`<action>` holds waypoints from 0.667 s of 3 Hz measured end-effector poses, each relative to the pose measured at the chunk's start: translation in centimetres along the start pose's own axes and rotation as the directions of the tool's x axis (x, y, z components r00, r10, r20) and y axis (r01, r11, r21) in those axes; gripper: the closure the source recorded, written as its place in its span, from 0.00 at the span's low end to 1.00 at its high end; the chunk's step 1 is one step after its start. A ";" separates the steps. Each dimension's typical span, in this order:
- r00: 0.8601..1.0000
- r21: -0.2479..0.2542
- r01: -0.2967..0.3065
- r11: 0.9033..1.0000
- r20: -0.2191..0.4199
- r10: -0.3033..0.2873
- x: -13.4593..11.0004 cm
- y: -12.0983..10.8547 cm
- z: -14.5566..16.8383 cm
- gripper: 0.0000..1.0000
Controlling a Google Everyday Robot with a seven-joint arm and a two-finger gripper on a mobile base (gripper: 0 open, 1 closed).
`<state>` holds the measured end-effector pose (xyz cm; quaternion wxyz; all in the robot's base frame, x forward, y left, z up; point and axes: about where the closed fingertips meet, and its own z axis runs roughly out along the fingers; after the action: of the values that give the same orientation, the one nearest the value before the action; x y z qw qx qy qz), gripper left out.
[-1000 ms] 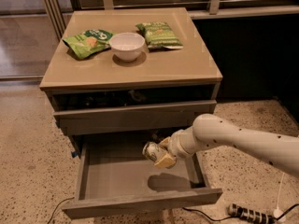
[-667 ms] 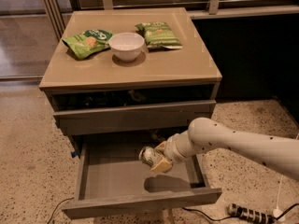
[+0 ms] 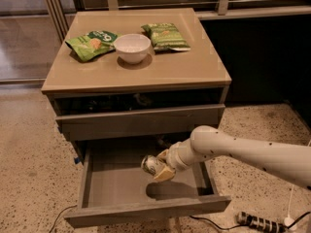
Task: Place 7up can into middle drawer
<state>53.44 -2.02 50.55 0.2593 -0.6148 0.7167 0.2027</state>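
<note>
The tool (image 3: 163, 168) was clamped on the 7up can (image 3: 152, 164), holding it tilted just above the floor of the open middle drawer (image 3: 114, 186). Over the last second it had sunk lower and slightly leftward, so release looked near. The arm (image 3: 243, 152) reached in from the right, angled downward.

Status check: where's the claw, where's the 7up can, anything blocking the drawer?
Claw inside open middle drawer, shut on 7up can. Can held on its side, off the drawer floor. Floor beneath bare, nothing blocking.
</note>
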 end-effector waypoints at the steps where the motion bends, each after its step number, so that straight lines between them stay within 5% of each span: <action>1: 1.000 -0.008 0.026 1.000 0.003 -0.026 0.4 -0.6 2.2 1.00; 2: 0.999 -0.017 0.042 0.999 0.005 -0.042 1.3 -1.0 4.5 1.00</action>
<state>54.82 -0.47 46.23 0.2598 -0.6315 0.7013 0.2046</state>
